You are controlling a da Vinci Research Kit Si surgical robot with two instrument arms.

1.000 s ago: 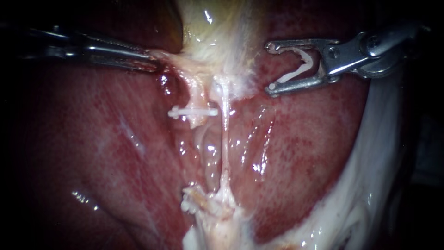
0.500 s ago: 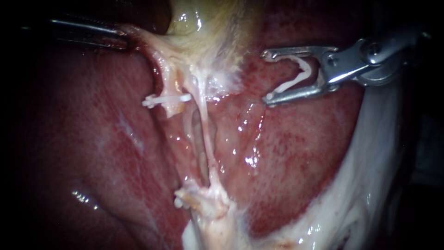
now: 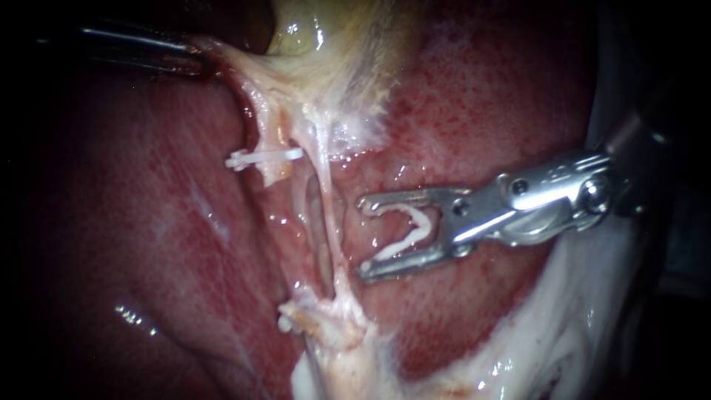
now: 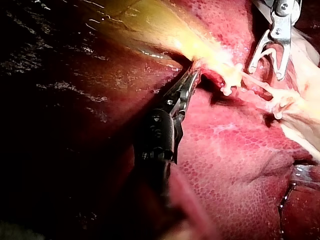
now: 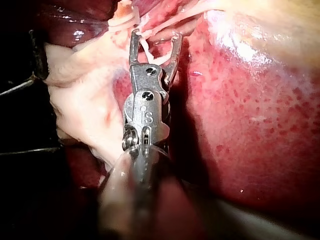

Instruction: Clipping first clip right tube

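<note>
The right tube (image 3: 331, 222) is a thin pale strand on the liver (image 3: 148, 222). It runs from the gallbladder (image 3: 333, 44) down to a knot of pale tissue near the liver's lower edge, leaning slightly. It is bare of any clip. The left tube (image 3: 272, 137) just beside it already carries a closed clip (image 3: 265, 157) set across it.

The right instrument (image 3: 363, 235) comes in over the liver's right side. Its jaws stand wide apart with an open clip (image 3: 404, 237) seated between them, one leg against each jaw. The jaw tips sit just beside the right tube at about its middle, on its right, with a sliver of liver showing between. The tube is ahead of the mouth, not yet inside it.

The left instrument (image 3: 194, 63) is well apart at the liver's upper left. Its jaws are closed on a fold of the gallbladder, pulling it sideways so the right tube is stretched, which leaves the right instrument much the nearer.

What matters is the angle. One jaw tip sits higher along the tube and the other lower, so the tube's long axis runs from tip to tip rather than crossing between the clip's legs. Depth is hard to read here, but the jaws probably need to roll as well as advance
</note>
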